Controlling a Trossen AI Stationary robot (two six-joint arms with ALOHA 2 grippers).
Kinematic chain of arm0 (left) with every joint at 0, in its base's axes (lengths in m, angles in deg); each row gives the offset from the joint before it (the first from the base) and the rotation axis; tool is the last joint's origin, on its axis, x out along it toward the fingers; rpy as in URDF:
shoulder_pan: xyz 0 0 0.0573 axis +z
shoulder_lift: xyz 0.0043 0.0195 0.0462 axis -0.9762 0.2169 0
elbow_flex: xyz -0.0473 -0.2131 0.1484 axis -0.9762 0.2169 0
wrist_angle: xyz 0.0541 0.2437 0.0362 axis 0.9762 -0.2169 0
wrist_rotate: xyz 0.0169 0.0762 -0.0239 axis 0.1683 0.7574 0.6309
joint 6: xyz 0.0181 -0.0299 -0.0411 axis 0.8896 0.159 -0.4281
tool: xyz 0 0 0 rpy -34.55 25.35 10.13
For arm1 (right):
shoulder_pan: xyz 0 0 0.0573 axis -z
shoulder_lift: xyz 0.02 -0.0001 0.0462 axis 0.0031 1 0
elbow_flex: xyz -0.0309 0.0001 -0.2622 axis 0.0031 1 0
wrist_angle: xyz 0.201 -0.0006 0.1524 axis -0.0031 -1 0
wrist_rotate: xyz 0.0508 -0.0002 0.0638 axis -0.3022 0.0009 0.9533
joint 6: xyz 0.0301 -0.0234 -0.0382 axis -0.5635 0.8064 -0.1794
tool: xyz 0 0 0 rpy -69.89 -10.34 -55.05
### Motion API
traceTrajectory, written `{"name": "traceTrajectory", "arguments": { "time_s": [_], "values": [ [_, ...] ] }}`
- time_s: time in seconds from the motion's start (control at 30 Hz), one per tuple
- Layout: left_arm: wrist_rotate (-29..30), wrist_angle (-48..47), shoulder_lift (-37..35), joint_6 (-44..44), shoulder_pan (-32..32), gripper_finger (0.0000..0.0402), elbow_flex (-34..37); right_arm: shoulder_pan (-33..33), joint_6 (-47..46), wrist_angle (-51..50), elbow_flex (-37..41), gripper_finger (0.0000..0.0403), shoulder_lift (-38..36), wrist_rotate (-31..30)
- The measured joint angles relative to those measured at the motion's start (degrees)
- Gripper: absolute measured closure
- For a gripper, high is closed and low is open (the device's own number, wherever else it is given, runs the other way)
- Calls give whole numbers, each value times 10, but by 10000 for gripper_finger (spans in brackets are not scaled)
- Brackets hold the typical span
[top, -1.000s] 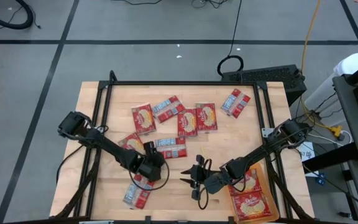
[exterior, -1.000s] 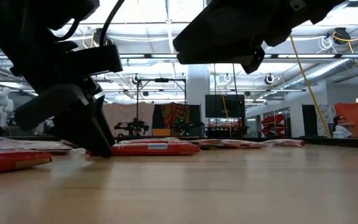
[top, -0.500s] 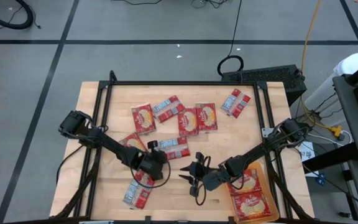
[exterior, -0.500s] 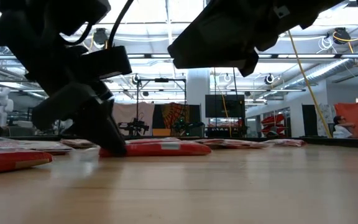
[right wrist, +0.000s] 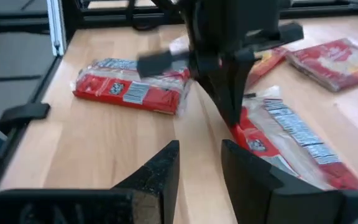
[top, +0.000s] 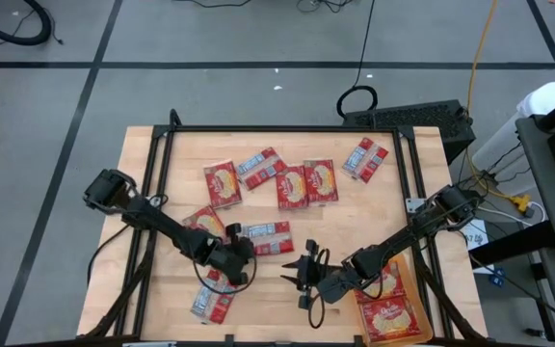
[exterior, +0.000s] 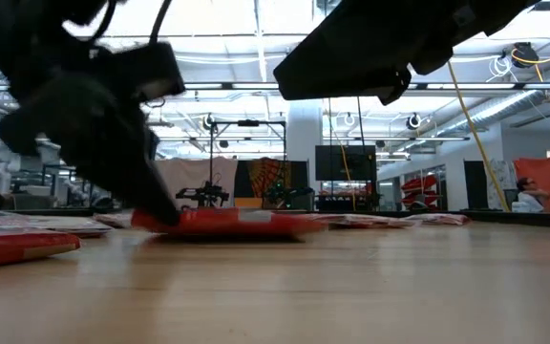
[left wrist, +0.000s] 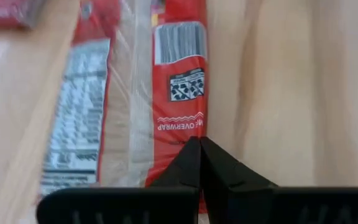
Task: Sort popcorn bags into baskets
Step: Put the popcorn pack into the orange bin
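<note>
Wooden table [top: 162,173] with a black frame, grey floor around it; the near middle strip of tabletop between the two arms was bare wood, as was the far-left corner. Orange basket [top: 419,289] sat at the near right corner, against the frame rail, with two popcorn bags [top: 389,315] lying in it.

Left gripper [top: 242,253] was low at the table's near-left centre, fingers pressed together, tips touching the short end of a bag lying panel-side up [top: 268,238] [left wrist: 135,106]; clamped on it and starting to lift it. Right gripper [top: 300,275] hung just right of it, near the centre front, fingers apart, holding nothing; its wrist camera looked past the fingers [right wrist: 160,168] at the left gripper [right wrist: 229,99] and that same bag [right wrist: 291,143].

Other bags: one near the front edge left [top: 210,302], one under the left arm [top: 200,220], a cluster of four toward the far middle [top: 270,179], one alone far right [top: 364,158]. These crowded the far half, with open wood between the cluster and the arms.

Readable on the touched bag: "OVERWRAP", plus a barcode [left wrist: 178,41] and QR-type square; the small grey panel print was unreadable.
</note>
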Motion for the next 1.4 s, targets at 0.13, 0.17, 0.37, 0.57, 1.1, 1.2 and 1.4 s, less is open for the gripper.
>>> {"name": "traceTrajectory", "arguments": {
  "time_s": [0.13, 0.17, 0.37, 0.57, 1.1, 1.2, 1.4],
  "values": [
    [-8, -6, -27, -3, 0, 399, -1, 1, 78, -1, 0, 291, 0, -26],
    [-15, -3, -32, -7, 1, 399, -1, 1, 107, 1, 0, 288, 0, -23],
    [-45, 8, -54, -24, 0, 400, -1, 7, 162, 0, 0, 239, 0, -21],
    [-59, 29, -66, -29, 0, 400, -2, 15, 162, -19, 0, 157, 0, -22],
    [-76, 56, -66, -27, 10, 398, -3, 53, 112, -128, 0, 176, 0, 8],
    [-77, 70, -66, -18, 11, 399, -3, 56, 111, -128, 0, 232, 2, 13],
    [-91, 104, -67, 1, 10, 392, -3, 55, 96, -127, 0, 359, 5, 29]
  ]
}}
